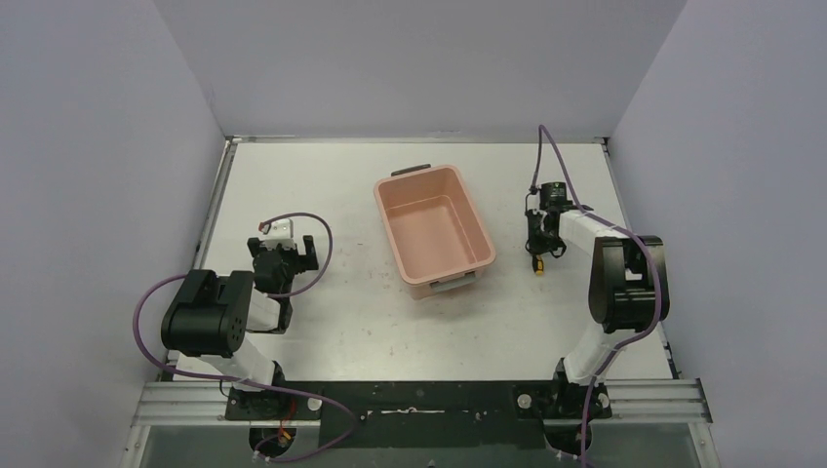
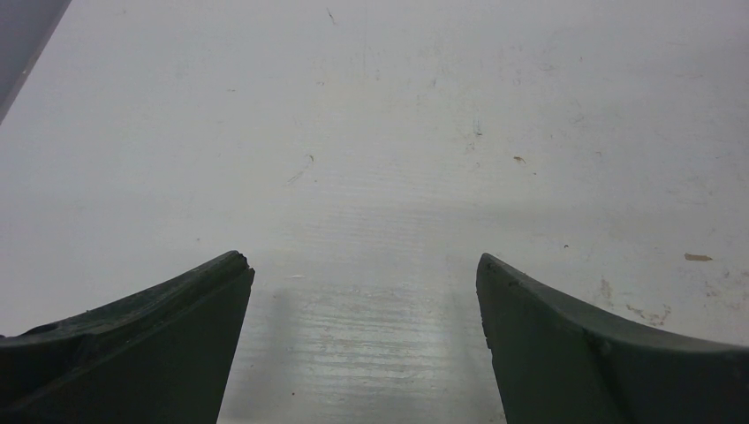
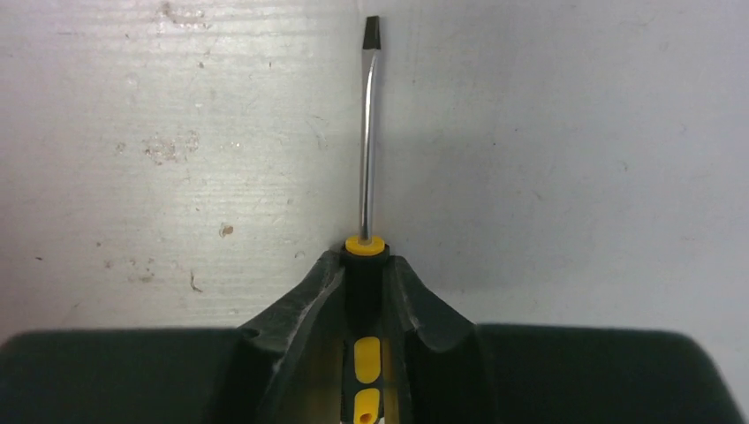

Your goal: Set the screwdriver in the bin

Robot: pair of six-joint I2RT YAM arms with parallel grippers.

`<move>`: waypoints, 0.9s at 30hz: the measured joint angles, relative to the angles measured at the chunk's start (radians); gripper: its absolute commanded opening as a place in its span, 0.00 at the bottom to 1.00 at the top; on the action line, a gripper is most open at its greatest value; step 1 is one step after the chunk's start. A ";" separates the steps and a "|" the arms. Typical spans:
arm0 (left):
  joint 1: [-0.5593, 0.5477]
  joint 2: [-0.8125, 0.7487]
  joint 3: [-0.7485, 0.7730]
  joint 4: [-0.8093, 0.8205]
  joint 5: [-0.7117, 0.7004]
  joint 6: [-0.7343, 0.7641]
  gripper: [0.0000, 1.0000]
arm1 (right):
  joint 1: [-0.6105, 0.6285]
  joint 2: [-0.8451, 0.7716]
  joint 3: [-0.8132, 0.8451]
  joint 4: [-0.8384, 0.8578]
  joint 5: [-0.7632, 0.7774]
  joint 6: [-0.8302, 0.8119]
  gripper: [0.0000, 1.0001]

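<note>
My right gripper [image 3: 365,265] is shut on the black and yellow handle of the screwdriver [image 3: 364,159]. Its thin metal shaft sticks out past the fingertips, close over the white table. In the top view this gripper [image 1: 538,249] is right of the salmon-pink bin [image 1: 436,229], a short gap away, and the screwdriver's yellow part [image 1: 539,264] shows at its tip. The bin holds nothing and has grey clips on its short ends. My left gripper [image 1: 283,255] is open and empty, well left of the bin; the left wrist view shows its fingers [image 2: 203,309] spread over bare table.
Grey walls close the table on the left, back and right. A metal rail [image 1: 419,400] runs along the near edge by the arm bases. Purple cables loop from both arms.
</note>
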 measured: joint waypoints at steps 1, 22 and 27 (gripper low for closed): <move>0.000 0.000 0.000 0.000 0.000 0.000 0.97 | -0.003 0.000 0.000 -0.005 -0.007 0.003 0.00; 0.000 0.000 0.000 0.000 0.000 0.000 0.97 | 0.003 -0.227 0.594 -0.511 0.012 0.063 0.00; 0.000 0.000 0.000 0.000 0.000 0.000 0.97 | 0.101 -0.219 0.668 -0.565 0.071 0.138 0.00</move>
